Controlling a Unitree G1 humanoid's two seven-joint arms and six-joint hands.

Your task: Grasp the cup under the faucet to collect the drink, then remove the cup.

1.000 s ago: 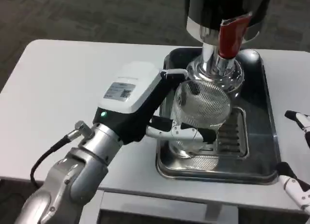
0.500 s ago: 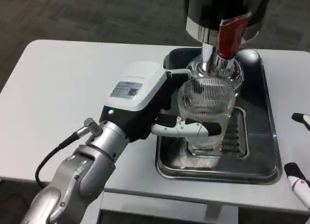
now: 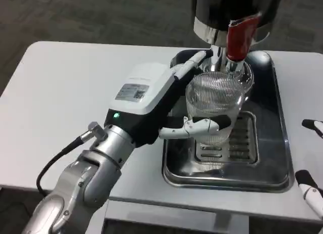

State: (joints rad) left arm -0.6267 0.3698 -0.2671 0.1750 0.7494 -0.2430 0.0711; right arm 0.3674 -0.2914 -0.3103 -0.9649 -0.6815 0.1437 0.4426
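Table: a white rectangular table [image 3: 75,97] bore the whole rig.
Dispenser: a black-and-chrome drink dispenser [image 3: 234,11] stood at the far side, its red-handled chrome faucet [image 3: 237,39] pointing down.
Tray: a shiny rectangular steel drip tray [image 3: 275,138] with a slotted grate lay beneath the faucet.
Left hand: the white-backed left hand [image 3: 176,110] reached in from the cup's left, fingers opening around the wall, one across the near lower side and one behind the rim; it was letting go of the cup.
Cup: the clear ribbed glass cup [image 3: 214,107] stood upright, long axis vertical, mouth up, directly below the spout and standing on the grate.
Key relation: the cup lay immediately right of the left palm, so that hand was far nearer.
Right hand: the right hand [image 3: 310,186] showed only fingertips at the table's right edge; it was open and empty.
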